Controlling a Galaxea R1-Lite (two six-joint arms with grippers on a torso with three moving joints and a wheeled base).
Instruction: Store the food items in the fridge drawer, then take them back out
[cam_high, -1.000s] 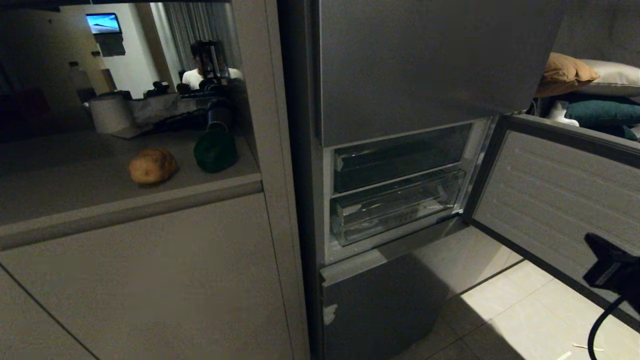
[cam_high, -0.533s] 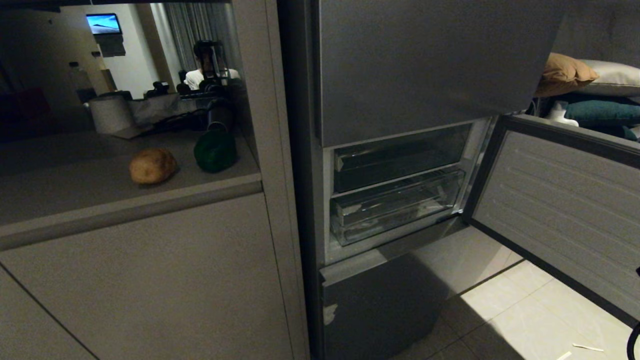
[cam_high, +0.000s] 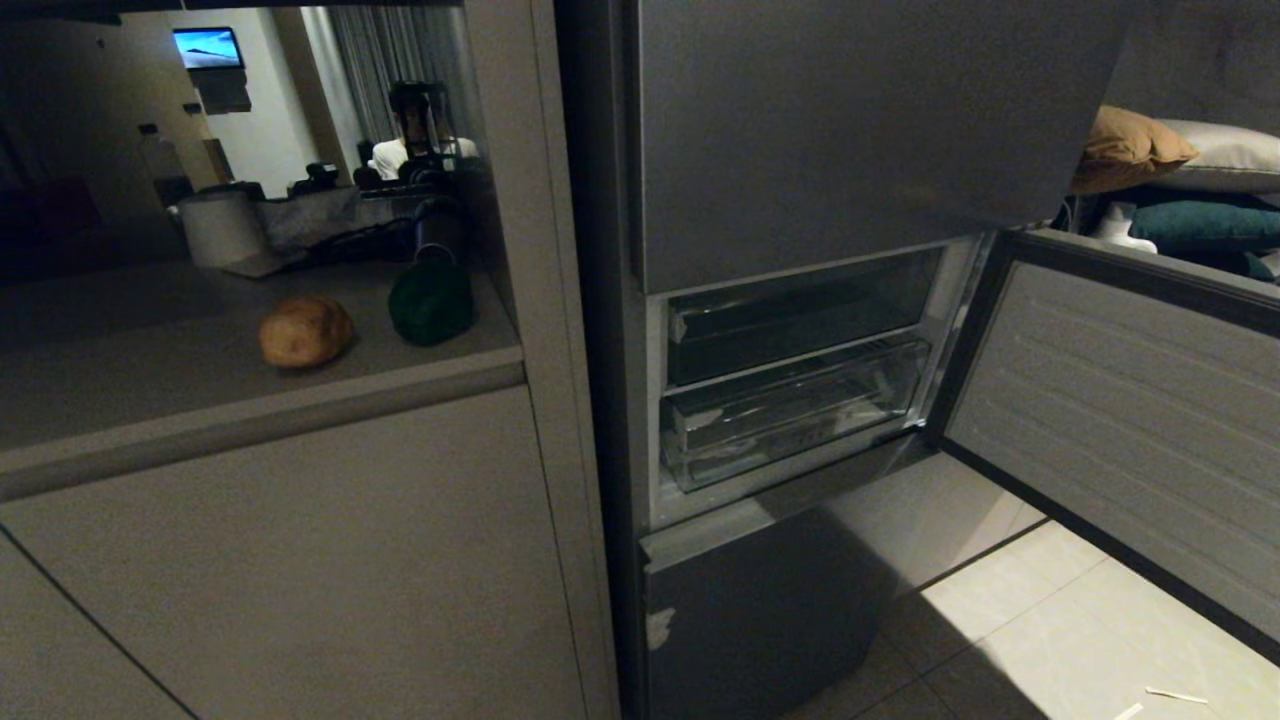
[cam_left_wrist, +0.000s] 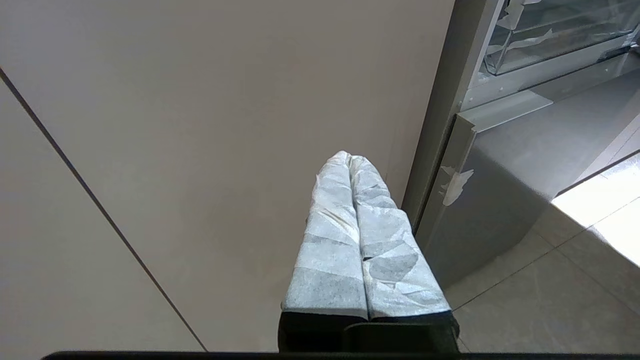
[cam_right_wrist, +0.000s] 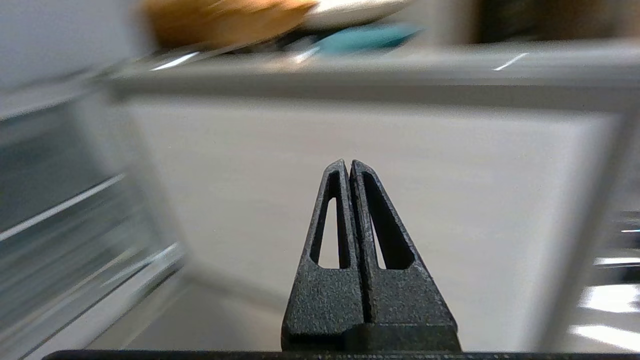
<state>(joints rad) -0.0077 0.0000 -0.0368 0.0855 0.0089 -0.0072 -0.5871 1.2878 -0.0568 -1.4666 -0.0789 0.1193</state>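
Grey cabinet fronts (cam_high: 300, 560) fill the left of the head view, topped by a dim counter (cam_high: 150, 390), with a tall grey fridge (cam_high: 840, 130) to the right on a pale tiled floor (cam_high: 1050, 630). Its middle door (cam_high: 1120, 410) hangs open to the right, and behind it lie tan, white and teal cushions (cam_high: 1180, 180). A paper roll (cam_high: 215, 225) and dark clutter crowd the back of the counter.

Inside the open compartment sits the clear fridge drawer (cam_high: 790, 410), pushed in below a darker shelf. A brown potato (cam_high: 305, 332) and, just beside it, a dark green pepper (cam_high: 432, 302) rest on the counter, well apart from the drawer.

Neither arm shows in the head view. The right gripper (cam_right_wrist: 349, 165), black fingers pressed together and holding nothing, faces the open door's inner panel with the drawer off to one side. The left gripper (cam_left_wrist: 349, 157), its taped fingers closed and empty, hangs before the cabinet front by the fridge's lower corner.
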